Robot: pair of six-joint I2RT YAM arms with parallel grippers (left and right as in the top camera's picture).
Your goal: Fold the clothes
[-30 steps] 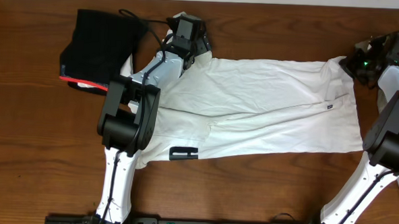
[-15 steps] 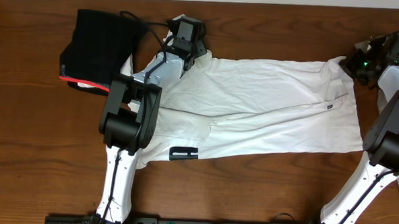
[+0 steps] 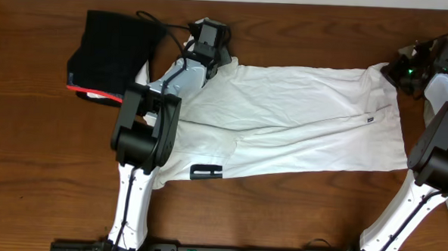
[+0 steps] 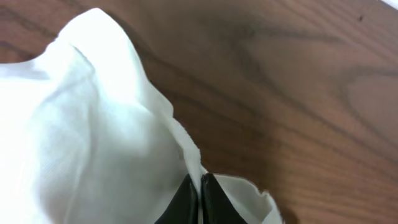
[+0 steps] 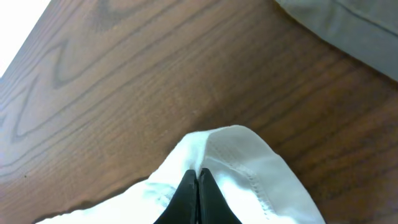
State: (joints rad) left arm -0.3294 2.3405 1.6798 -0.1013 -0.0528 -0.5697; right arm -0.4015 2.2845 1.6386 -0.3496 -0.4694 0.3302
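Two grippers, both on one garment.

Nearest the near edge of the worktop (image 3: 280,219) is the long near edge of the white T-shirt (image 3: 300,121), with a black print mark (image 3: 206,171) at its near left corner. The shirt lies spread flat across the middle of the worktop, long way left to right, lightly creased.

Far side, left: the left gripper (image 4: 199,194) sits at the shirt's far left corner. Its jaws are together, with a thin fold of white fabric pinched between them.

Far side, right: the right gripper (image 5: 197,185) is at the far right corner, likewise clamped on a puckered edge of the shirt. Which part each one holds, sleeve or hem, probably cannot be settled from the wrist views.

A black red-edged garment (image 3: 113,52) lies bundled in the far left corner of the worktop. A grey-beige garment (image 5: 348,25) shows just beyond the right gripper.

Step, as judged: both far corners are grasped and the first fold is not yet begun. The next move calls for both arms to lift together and carry the far edge over toward the near edge. The cloth should stay taut between them so the fold lands square.

Versus one second earlier: the left jaws stood apart over the corner and are now closed on it. The right grip and the lie of the shirt are unchanged.
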